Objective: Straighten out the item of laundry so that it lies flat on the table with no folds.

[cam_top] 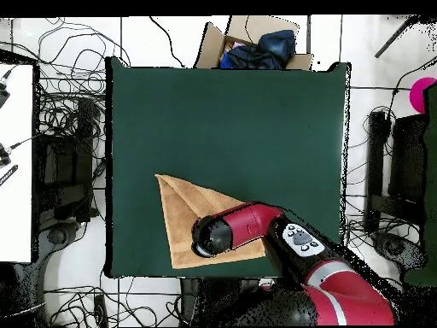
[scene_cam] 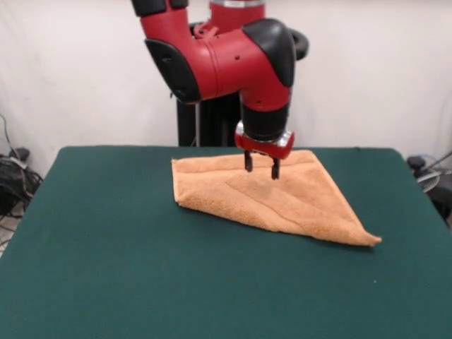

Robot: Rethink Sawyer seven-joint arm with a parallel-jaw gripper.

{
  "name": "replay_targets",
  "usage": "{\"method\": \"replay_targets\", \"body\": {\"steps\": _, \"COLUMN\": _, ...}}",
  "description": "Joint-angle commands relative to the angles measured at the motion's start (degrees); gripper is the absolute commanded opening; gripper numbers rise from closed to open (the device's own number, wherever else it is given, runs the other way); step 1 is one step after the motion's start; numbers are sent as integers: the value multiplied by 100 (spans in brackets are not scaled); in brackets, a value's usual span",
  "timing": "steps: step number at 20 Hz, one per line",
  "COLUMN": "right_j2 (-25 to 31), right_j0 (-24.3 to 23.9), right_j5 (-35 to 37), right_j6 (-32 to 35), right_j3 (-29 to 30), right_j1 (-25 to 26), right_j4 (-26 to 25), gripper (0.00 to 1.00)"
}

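Towel (scene_cam: 282,201) folded to triangle, directly under open gripper (scene_cam: 261,168).

Front camera, overhead camera — shared table (scene_cam: 106,268)

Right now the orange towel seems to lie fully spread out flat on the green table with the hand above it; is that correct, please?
Not quite: the towel is folded over into a triangle, as the overhead view shows. It does lie on the green table with the hand above it.

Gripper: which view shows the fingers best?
Front view. The gripper hangs open just above the folded towel, both fingers plain against the cloth. In the overhead view the arm's wrist covers the gripper, so it shows nothing of it.
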Motion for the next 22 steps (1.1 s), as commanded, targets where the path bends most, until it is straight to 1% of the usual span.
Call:
{"method": "replay_targets", "body": {"steps": 1, "right_j2": -180, "right_j0": 121, "right_j5": -157, "right_j6": -257, "right_j3": -630, "right_j1": 44, "right_j4": -344, "gripper": 100}}
{"method": "replay_targets", "body": {"steps": 5, "right_j2": -175, "right_j0": 120, "right_j5": -150, "right_j6": -285, "right_j3": -664, "right_j1": 19, "right_j4": -445, "gripper": 100}}
{"method": "replay_targets", "body": {"steps": 13, "right_j2": -22, "right_j0": -97, "right_j5": 7, "right_j6": -592, "right_j3": -572, "right_j1": -74, "right_j4": -438, "gripper": 100}}
{"method": "replay_targets", "body": {"steps": 22, "right_j2": -104, "right_j0": -67, "right_j5": 113, "right_j6": -592, "right_j3": -664, "right_j1": 47, "right_j4": -498, "gripper": 100}}
